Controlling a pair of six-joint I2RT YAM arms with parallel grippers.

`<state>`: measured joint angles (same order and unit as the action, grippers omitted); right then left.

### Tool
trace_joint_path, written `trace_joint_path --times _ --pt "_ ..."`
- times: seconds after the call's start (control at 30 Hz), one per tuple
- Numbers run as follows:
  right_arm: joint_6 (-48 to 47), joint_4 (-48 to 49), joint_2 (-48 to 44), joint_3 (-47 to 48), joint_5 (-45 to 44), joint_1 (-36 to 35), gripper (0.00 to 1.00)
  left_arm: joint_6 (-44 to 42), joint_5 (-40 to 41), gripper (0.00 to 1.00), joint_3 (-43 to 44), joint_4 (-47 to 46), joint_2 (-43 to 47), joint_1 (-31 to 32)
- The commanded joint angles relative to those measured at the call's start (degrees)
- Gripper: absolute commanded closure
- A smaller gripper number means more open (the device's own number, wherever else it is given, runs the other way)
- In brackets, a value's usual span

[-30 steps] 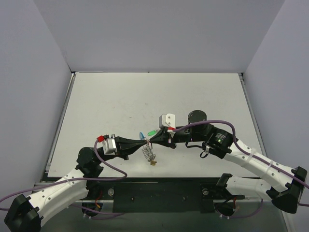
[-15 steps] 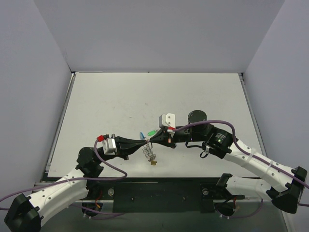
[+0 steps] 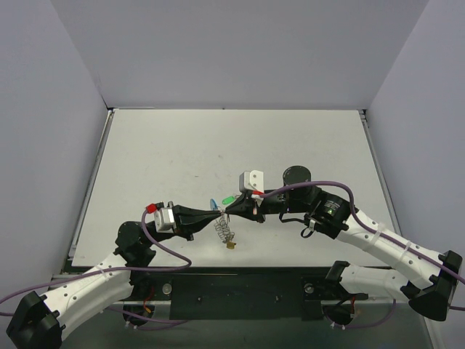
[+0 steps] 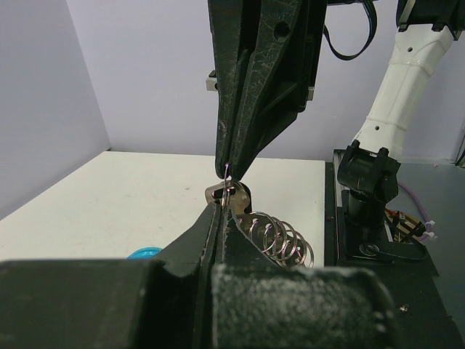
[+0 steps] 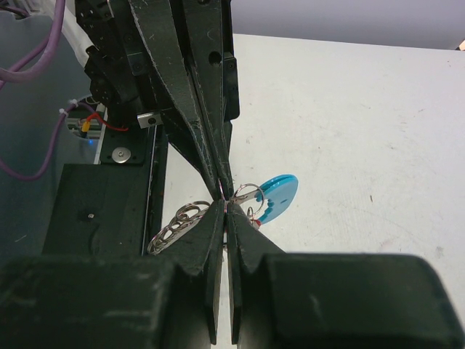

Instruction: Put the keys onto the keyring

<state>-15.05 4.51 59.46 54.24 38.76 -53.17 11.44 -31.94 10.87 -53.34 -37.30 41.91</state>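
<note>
Left tool (image 3: pixel 219 211) clenched on the top of the keyring (image 3: pixel 225 231); coil hangs free above the desk (image 3: pixel 167 153), front middle. Right tool (image 3: pixel 230 210) clenched, tip to tip with it, apparently pinching a thin wire ring of the keyring. Risk: both grips are slight, so a misaligned push could twist the ring out or drop the coil.

One keyring (image 3: pixel 224 230), one green tag (image 3: pixel 228 198), one blue tag (image 3: pixel 211 203)

High rear camera overlooks table (image 3: pixel 305 138); opposed close wrist cameras share keyring (image 4: pixel 280 236)
</note>
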Motion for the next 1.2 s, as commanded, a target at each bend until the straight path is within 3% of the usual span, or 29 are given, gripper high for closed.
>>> trace_joint_path --times 0.0,1.17 --pt "-0.1 2.3 -0.8 0.6 0.5 0.3 1.00 0.5 -0.5 1.00 2.1 -4.6 0.4 0.1" --pt "-0.2 2.2 -0.1 0.3 1.4 0.1 1.00 0.4 -0.1 1.00 2.0 -4.5 0.6 0.0"
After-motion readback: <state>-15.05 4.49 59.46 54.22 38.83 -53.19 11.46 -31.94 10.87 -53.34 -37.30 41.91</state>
